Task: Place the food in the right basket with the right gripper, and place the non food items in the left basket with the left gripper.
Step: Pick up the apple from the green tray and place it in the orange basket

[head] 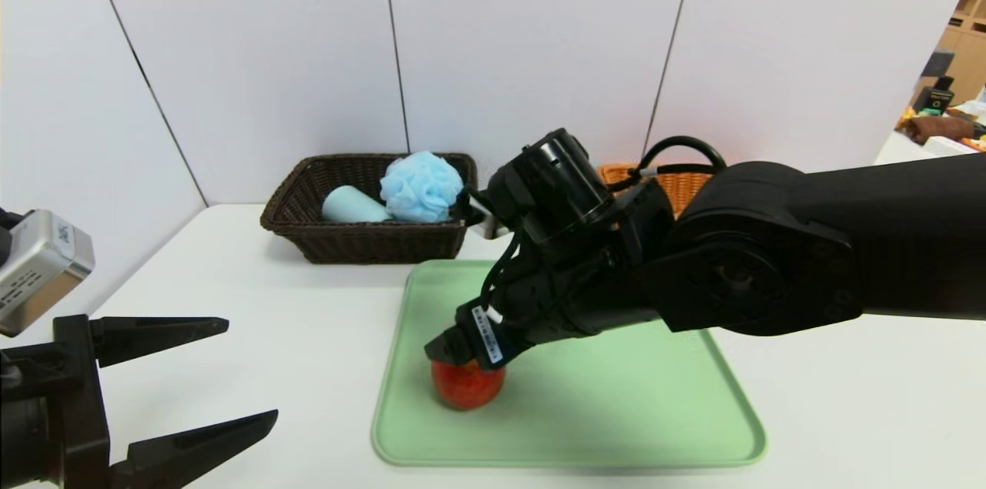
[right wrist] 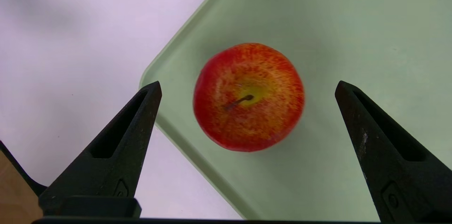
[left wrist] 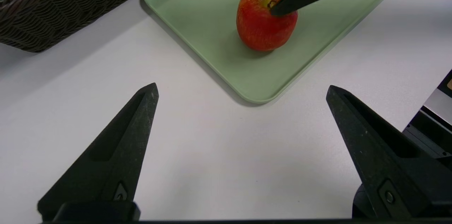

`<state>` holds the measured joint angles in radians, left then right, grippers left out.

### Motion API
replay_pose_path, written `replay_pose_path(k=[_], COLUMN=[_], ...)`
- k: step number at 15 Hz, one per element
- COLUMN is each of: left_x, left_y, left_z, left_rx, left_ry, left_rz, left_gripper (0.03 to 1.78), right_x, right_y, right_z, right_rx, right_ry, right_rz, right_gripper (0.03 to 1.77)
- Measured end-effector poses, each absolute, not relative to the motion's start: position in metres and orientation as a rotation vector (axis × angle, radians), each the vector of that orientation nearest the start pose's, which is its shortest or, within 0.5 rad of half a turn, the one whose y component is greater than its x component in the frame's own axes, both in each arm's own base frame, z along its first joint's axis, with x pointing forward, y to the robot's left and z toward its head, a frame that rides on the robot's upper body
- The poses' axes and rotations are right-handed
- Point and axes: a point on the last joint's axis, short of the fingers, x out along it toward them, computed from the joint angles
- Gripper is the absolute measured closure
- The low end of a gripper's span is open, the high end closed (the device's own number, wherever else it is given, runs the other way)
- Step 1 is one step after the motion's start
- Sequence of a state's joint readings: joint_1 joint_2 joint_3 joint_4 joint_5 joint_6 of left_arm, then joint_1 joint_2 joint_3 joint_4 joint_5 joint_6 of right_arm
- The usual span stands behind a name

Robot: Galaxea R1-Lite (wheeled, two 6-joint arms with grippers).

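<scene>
A pale green tray (head: 616, 412) lies on the white bench (head: 269, 335), and the apple (head: 466, 385) stands upright near the tray's near-left corner, stem up. The right end effector (right wrist: 247, 90) hangs over it with fingers spread wide and holding nothing; the right wrist view shows the apple between the two tips with a gap on each side, and the left wrist view shows one black fingertip (left wrist: 279, 9) right at the stem, though contact cannot be told. Behind the tray's left corner sits the dark basket (head: 362, 242), already holding the blue puff (head: 420, 185) and the cup (head: 350, 205) lying on its side. The tan basket (head: 682, 185) stands at the back, mostly hidden behind the right arm's black wrist and elbow, which also cover the tray's far middle. The left end effector (head: 246, 373) hovers at the bench's near-left, released and empty, well apart from the tray. The apple is close to the tray's raised rim on its left side, while the tray's right half is bare. White wall panels close the back, and open bench lies between tray and left end effector.
</scene>
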<state>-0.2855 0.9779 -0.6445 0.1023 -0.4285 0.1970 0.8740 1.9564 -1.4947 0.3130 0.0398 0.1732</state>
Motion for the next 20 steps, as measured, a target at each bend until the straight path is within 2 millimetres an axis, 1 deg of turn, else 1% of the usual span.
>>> replay_pose_path(k=[5,12,16,17,18,19,20], left_x=[0.106,0.106,0.106,0.106,0.106,0.106,0.106], left_y=[-0.041,-0.041,-0.041,-0.041,-0.041,-0.041,-0.041], left_z=[0.22,0.22,0.22,0.22,0.22,0.22,0.22], left_rx=[0.154,0.152,0.153,0.154,0.154,0.154,0.154], left_ry=[0.371,0.374,0.374,0.373,0.373,0.372,0.372], left_rz=[-0.741,-0.739,-0.74,-0.74,-0.74,-0.74,-0.74], left_gripper=[0.12,0.12,0.12,0.12,0.12,0.12,0.12], right_x=[0.24,0.243,0.243,0.244,0.244,0.244,0.244], right_y=[0.304,0.312,0.313,0.313,0.313,0.313,0.313], right_z=[0.178,0.156,0.151,0.15,0.149,0.148,0.148], right_rx=[-0.233,-0.267,-0.297,-0.298,-0.297,-0.298,-0.298], right_ry=[0.817,0.865,0.873,0.875,0.878,0.88,0.879], right_rz=[0.783,0.777,0.784,0.782,0.779,0.779,0.779], right_gripper=[0.1,0.1,0.1,0.15,0.35,0.48,0.52])
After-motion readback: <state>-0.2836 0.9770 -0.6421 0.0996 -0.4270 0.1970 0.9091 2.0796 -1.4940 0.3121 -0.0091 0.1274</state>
